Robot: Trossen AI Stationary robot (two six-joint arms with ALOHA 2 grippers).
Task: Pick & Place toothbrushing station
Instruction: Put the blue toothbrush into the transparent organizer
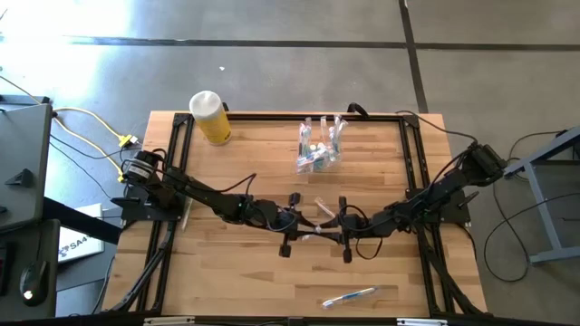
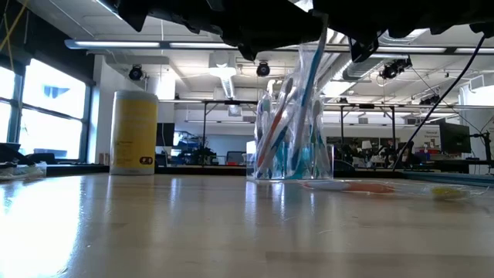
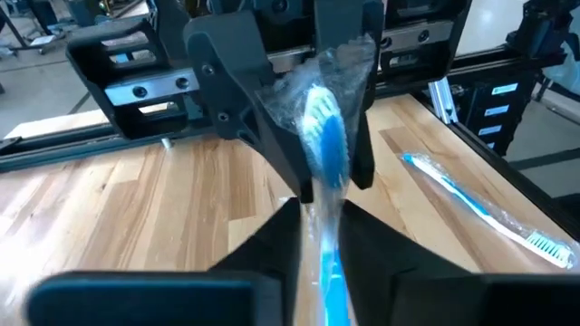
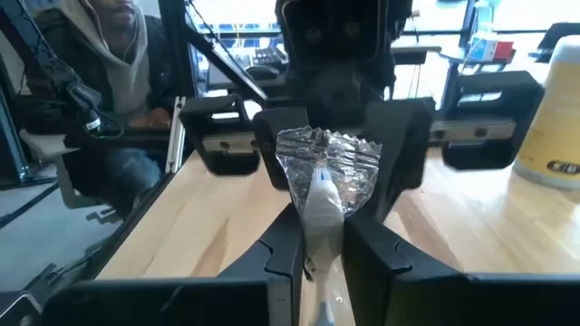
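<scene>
— If you look from the near edge of the table [image 1: 227, 281], what is the first thing you see?

— One loose toothbrush [image 1: 349, 297], with blue on it, lying flat near that edge and well apart from both arms. Nobody is touching it.

— And in the middle?

— Both arms meet there, above the wood. The left gripper [image 3: 322, 217] has its fingers narrow on each side of a wrapped toothbrush [image 3: 324, 136]. The right gripper [image 4: 319, 222] faces it and is closed on the other end of the same brush, where the clear wrapper is crumpled. So the brush hangs in the air between the two, off the table. To me it looks like a handover from one arm to the other.

— How should it be done well?

— I think only one gripper should let go, and only when the other grips the hard handle, not just the wrapper. Loose film can slip. The arm which gives should then go straight back along the brush, so it does not turn the brush.

— And where must it go?

— Farther back stands the clear cup [image 2: 316, 166], already holding several toothbrushes upright. I would bring the brush down from above, in a gap between them. The yellow container [image 1: 210, 116] is at the far left corner, out of the way.
</scene>
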